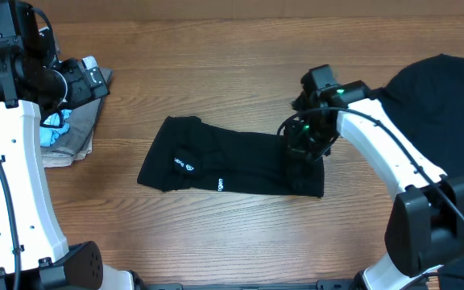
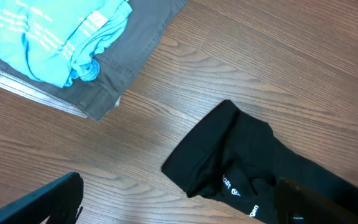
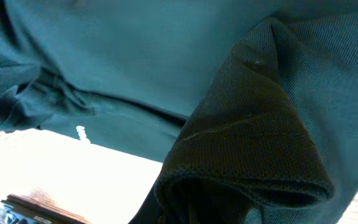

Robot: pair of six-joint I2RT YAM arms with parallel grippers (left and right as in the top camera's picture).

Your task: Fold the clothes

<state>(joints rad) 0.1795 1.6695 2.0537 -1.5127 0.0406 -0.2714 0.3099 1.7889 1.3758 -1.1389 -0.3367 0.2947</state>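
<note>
A black T-shirt (image 1: 216, 165) with small white logo text lies partly folded in a long strip at the table's middle. It also shows in the left wrist view (image 2: 247, 168). My right gripper (image 1: 303, 145) is raised above the table at the shirt's right end, and a raised fold of the black fabric (image 3: 260, 137) fills the right wrist view, so it appears shut on that fabric. My left gripper (image 1: 75, 80) hovers at the far left above a stack of other clothes. Its fingers (image 2: 179, 208) are wide apart and empty. More black clothes (image 1: 441, 105) lie heaped at the right edge.
A folded stack of grey cloth (image 1: 75, 133) with a light blue garment (image 2: 48, 37) on top sits at the far left. Bare wooden table (image 1: 216, 80) surrounds the shirt. The right arm reaches across the black heap.
</note>
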